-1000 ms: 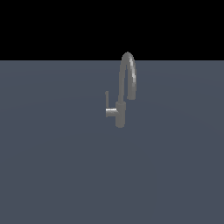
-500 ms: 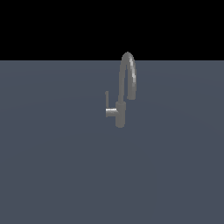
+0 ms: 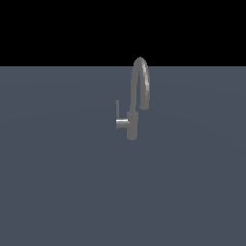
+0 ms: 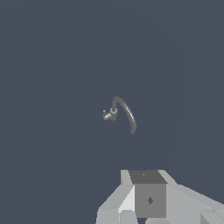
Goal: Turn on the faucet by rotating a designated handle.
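A small grey faucet (image 3: 132, 126) stands on the dark grey floor in the exterior view, its arched spout (image 3: 141, 81) rising above the body. The handle (image 3: 117, 111) is a thin rod standing upright on a short stub at the body's side, toward the exterior view's left. The wrist view looks down from high above on the faucet (image 4: 114, 111), with the spout (image 4: 127, 115) curving away and the handle (image 4: 106, 115) as a short nub. Only part of my gripper (image 4: 148, 197) shows at that picture's edge, far from the faucet; its finger gap is not visible. The exterior view does not show the arm.
The flat dark grey floor (image 3: 57, 182) spreads all around the faucet, and a black background lies beyond its far edge. No other objects show in either view.
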Tool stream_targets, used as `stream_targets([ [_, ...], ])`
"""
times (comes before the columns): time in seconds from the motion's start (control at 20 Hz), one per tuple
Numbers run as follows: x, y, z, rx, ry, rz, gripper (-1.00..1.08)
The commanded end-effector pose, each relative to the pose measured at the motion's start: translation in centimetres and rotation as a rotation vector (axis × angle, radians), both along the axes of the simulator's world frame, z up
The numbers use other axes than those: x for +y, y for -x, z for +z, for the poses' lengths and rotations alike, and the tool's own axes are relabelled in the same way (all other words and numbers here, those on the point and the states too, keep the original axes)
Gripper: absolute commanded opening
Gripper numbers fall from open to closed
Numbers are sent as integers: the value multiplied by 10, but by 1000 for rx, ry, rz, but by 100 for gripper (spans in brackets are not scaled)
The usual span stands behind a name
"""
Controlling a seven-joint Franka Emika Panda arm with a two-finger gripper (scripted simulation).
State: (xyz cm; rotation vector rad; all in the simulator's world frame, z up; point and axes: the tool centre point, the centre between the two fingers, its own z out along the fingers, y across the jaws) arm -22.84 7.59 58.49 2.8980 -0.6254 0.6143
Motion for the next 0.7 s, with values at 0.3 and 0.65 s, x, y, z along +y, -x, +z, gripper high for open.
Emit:
stream_targets([
  [0.3,43,-30,3,-136,64,-183,-100],
  [0.65,73,-68,-16,-223,116,-321,-100],
])
